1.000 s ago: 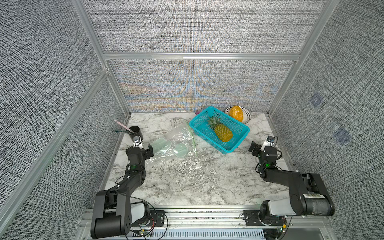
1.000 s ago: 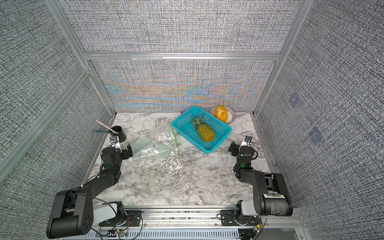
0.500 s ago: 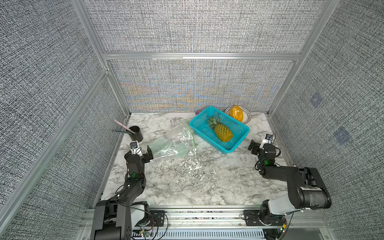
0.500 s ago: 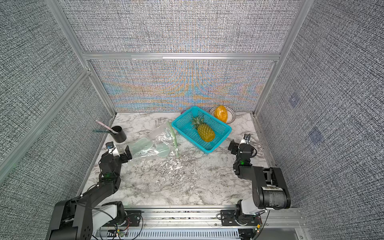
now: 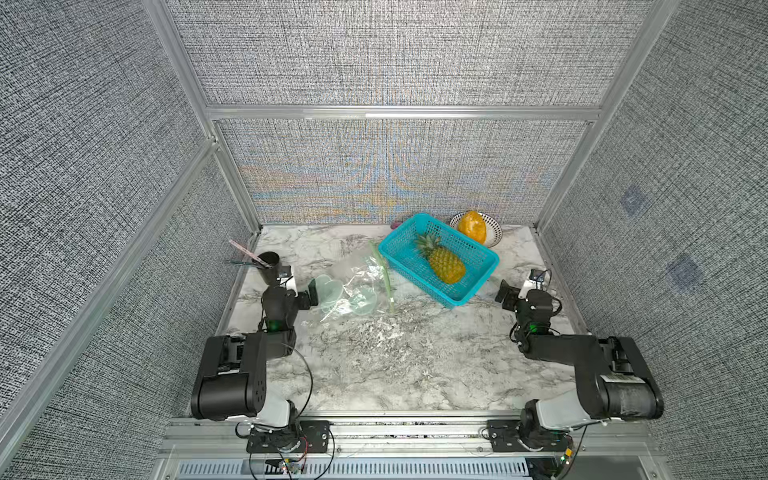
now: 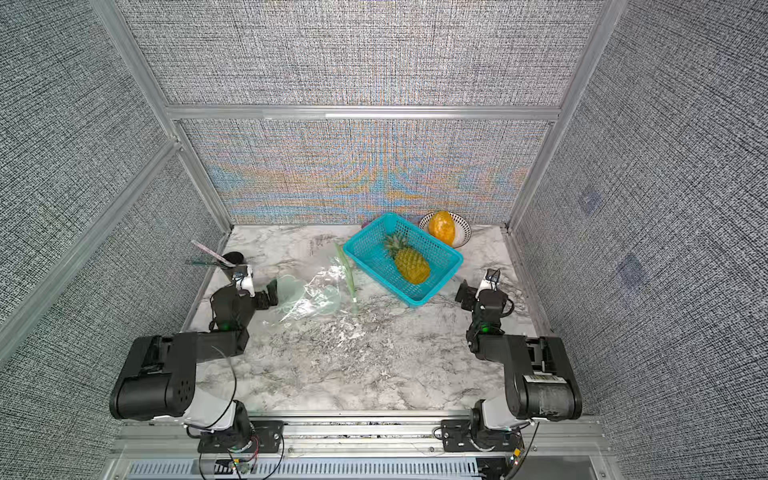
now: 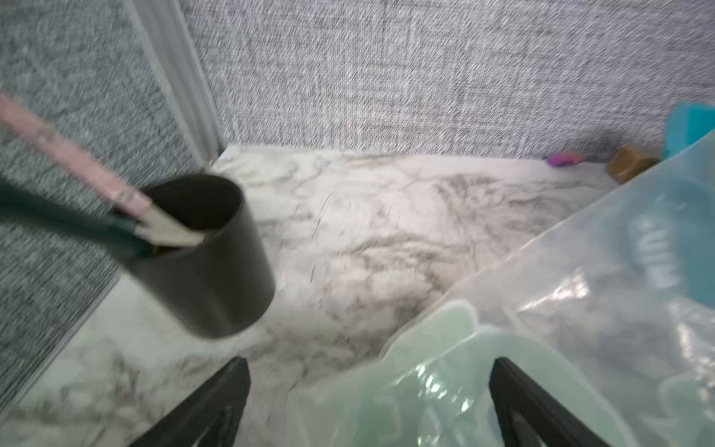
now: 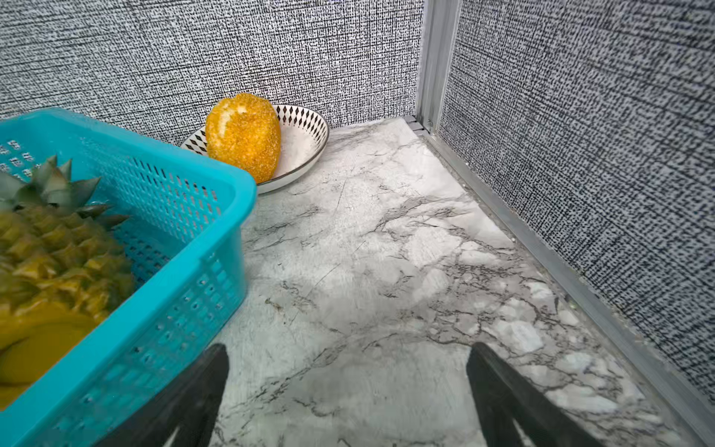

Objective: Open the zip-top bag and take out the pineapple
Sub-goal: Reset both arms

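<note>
Lying on its side in a turquoise basket (image 5: 484, 253), the pineapple (image 5: 446, 266) has its leafy crown toward 11 o'clock and its body toward 5 o'clock. It is fully outside the zip-top bag (image 5: 365, 276). The basket sits on the marble table (image 5: 395, 365) at about 1 o'clock from the table's middle. The bag lies crumpled and flat at about 11 o'clock from the middle, just beside the basket. Its pale green zip strip (image 5: 385, 272) runs along the bag's 3 o'clock edge, next to the basket wall; whether the strip is sealed cannot be told. Some pale green flat pieces (image 5: 330, 289) show at the bag's 9 o'clock end, but it is unclear whether they lie inside the plastic or under it. The left gripper (image 7: 365, 367) is low at that end with its jaws wide apart and closed on nothing. In the blurred left wrist view, the green pieces and the bag's edge lie between and ahead of its fingers. A black cup (image 5: 270, 266) holding two sticks stands at 10 o'clock near the left wall. The right gripper (image 8: 348, 348) is over bare table at 3 o'clock, near the basket's 4 o'clock corner, with its jaws also spread wide and empty. In the 1 o'clock corner, a patterned bowl (image 5: 494, 232) holds a bumpy orange fruit (image 5: 473, 226).
</note>
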Tool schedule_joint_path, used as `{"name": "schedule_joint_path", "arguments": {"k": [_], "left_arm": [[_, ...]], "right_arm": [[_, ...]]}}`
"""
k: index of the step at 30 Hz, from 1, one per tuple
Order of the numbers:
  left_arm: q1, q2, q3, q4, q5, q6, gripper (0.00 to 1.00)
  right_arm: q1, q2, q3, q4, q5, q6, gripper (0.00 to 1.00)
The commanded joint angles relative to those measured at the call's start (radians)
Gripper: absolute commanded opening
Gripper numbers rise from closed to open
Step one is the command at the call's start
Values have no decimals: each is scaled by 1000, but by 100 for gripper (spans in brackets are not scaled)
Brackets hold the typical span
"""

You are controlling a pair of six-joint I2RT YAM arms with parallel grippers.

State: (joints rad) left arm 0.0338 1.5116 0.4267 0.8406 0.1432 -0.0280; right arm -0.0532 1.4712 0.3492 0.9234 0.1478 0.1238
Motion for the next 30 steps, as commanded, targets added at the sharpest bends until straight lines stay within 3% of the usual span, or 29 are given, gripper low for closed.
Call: {"name": "schedule_joint_path", "arguments": {"k": [1, 7, 9, 12, 15, 30], "left_arm": [[-5, -1, 7, -85, 38, 48, 99], [-14, -5, 9, -95, 25, 52, 99], [-15, -4, 9, -94, 25, 52, 99], [-15, -5, 9, -95, 24, 54, 99], [-15, -2, 12, -97, 24, 53, 99], [-26, -5, 12, -101, -4, 53, 99]], "right_arm": [[2, -26, -68, 161, -87, -45, 98], [20, -7, -139, 298, -108, -77, 98], [34, 72, -189, 484, -85, -85, 98], [55, 42, -132, 322, -63, -109, 98], [61, 67, -158, 418, -57, -113, 98], [63, 48, -140, 353, -56, -116, 98]]}}
